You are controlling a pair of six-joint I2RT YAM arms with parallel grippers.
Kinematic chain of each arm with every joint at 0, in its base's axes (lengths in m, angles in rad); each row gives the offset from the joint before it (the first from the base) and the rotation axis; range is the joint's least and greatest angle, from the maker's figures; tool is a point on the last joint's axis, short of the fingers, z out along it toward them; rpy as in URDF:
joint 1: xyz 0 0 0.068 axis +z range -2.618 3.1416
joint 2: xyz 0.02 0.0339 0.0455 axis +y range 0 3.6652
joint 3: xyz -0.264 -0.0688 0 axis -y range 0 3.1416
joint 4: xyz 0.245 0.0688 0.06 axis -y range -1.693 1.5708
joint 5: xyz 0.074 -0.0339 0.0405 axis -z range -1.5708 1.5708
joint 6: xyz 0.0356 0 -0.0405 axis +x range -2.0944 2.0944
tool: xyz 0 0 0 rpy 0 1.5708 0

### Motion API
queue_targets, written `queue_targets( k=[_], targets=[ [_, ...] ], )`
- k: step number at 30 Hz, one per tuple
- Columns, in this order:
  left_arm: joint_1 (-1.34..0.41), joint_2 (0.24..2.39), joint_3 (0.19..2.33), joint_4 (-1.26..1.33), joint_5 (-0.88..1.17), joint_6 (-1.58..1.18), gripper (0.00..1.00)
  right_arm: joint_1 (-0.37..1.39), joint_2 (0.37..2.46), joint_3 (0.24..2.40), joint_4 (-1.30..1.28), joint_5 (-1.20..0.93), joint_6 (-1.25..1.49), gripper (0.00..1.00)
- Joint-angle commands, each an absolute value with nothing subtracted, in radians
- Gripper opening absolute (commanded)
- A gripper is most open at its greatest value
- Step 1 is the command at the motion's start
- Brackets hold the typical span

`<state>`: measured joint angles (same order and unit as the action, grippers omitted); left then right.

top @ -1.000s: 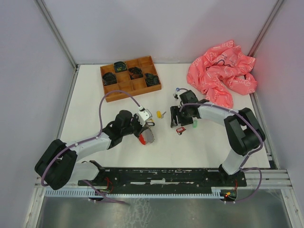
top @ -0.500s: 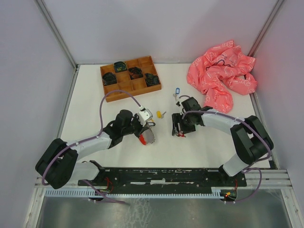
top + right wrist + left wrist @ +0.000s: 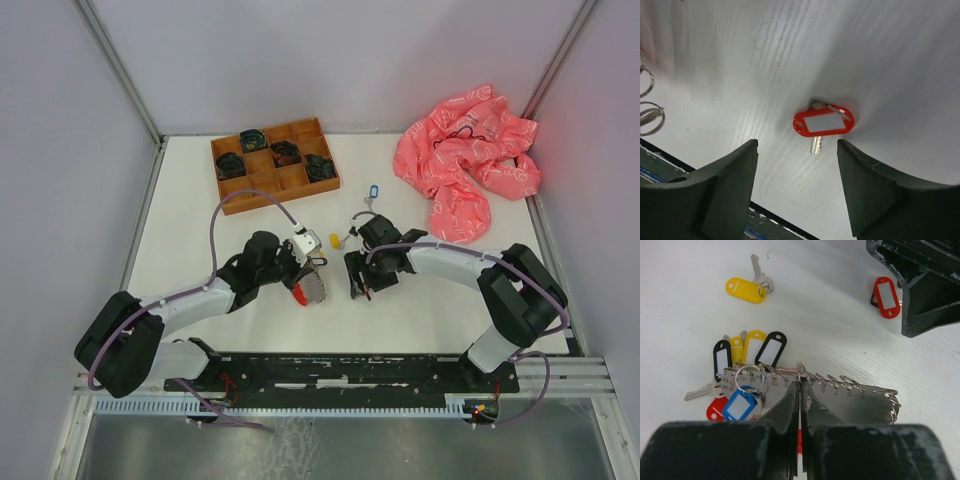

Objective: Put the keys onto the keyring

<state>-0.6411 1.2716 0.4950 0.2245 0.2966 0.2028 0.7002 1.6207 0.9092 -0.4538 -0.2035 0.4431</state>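
Red-tagged key (image 3: 823,122) — flat on the white surface (image 3: 900,60), straight below the right gripper (image 3: 796,150), between its spread, empty fingers (image 3: 730,190) and touching neither. Tag's long axis across the gap, finger to finger; blade stub toward the camera. Probably calls for a wrist turn before closing — otherwise a pinch along the length. Left gripper (image 3: 800,405) clenched on the keyring (image 3: 800,371) close by, farther from this key.

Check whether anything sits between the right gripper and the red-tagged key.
Nothing visible does. The right gripper is open, and the red-tagged key lies alone on the bare table just ahead of it.
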Motion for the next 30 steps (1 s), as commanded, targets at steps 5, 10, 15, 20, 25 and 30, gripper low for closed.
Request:
queue_targets(
  k=[5, 10, 15, 20, 25, 30],
  targets=[
    [-0.644, 1.260, 0.530, 0.267, 0.314, 0.188, 0.03, 0.685, 1.573, 1.011, -0.581, -0.059, 0.277, 0.63],
    [-0.643, 1.258, 0.529, 0.265, 0.318, 0.190, 0.03, 0.631, 1.618, 1.046, -0.567, -0.223, 0.188, 0.54],
    [-0.644, 1.261, 0.531, 0.265, 0.324, 0.192, 0.03, 0.612, 1.673, 1.070, -0.522, -0.281, 0.166, 0.53],
    [-0.643, 1.258, 0.529, 0.262, 0.328, 0.194, 0.03, 0.611, 1.726, 1.094, -0.520, -0.288, 0.138, 0.50],
    [-0.643, 1.258, 0.529, 0.262, 0.328, 0.195, 0.03, 0.610, 1.728, 1.087, -0.531, -0.301, 0.131, 0.45],
    [-0.644, 1.266, 0.532, 0.262, 0.329, 0.195, 0.03, 0.611, 1.712, 1.079, -0.540, -0.298, 0.131, 0.38]
  ],
)
